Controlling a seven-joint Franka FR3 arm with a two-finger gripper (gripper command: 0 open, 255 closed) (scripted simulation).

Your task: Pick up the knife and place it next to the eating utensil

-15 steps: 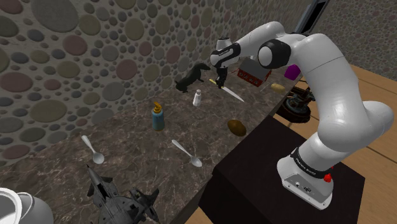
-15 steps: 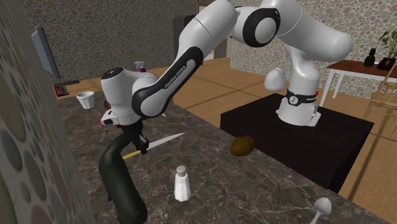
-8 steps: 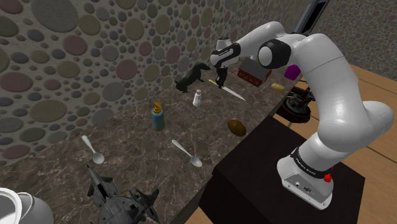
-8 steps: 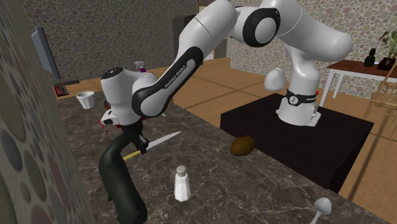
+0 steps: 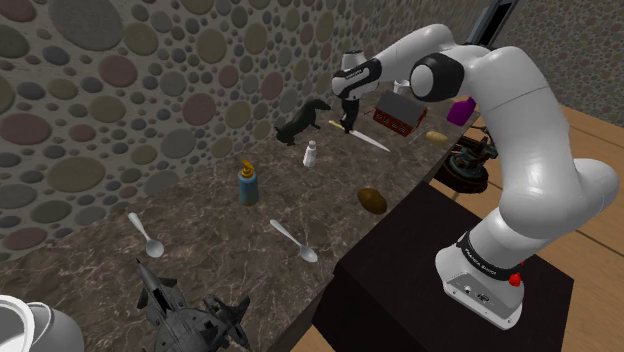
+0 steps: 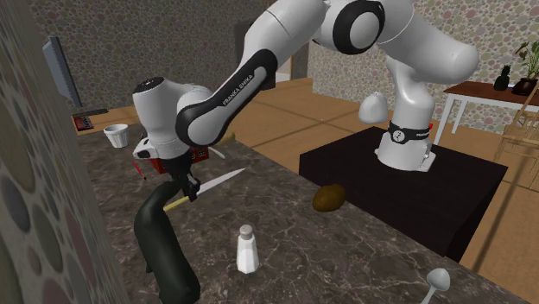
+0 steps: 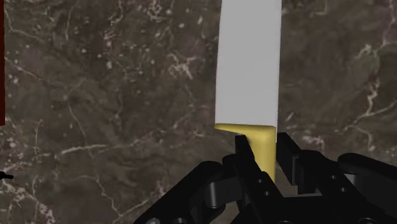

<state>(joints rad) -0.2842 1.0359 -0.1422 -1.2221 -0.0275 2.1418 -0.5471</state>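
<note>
My gripper (image 5: 347, 123) is shut on the yellow handle of a knife (image 5: 367, 143), which hangs above the dark marble counter (image 5: 200, 235) near its far end. The pale blade sticks out level toward the counter's edge. In the second exterior view the gripper (image 6: 188, 193) holds the knife (image 6: 217, 181) just beyond a black dog figure (image 6: 168, 250). In the wrist view the fingers (image 7: 243, 153) clasp the knife (image 7: 249, 70) by its handle. Two spoons lie on the counter, one (image 5: 295, 241) near the front edge and one (image 5: 146, 235) by the wall.
Near the knife stand a white salt shaker (image 5: 310, 154) and the black dog figure (image 5: 300, 122). A blue bottle (image 5: 248, 185), a brown oval thing (image 5: 372, 200), a red box (image 5: 398, 113) and a dark toy plane (image 5: 190, 315) also sit on the counter.
The gripper has risen a little with the knife still clasped in it, and the arm's wrist has lifted. Nothing on the counter has moved.
</note>
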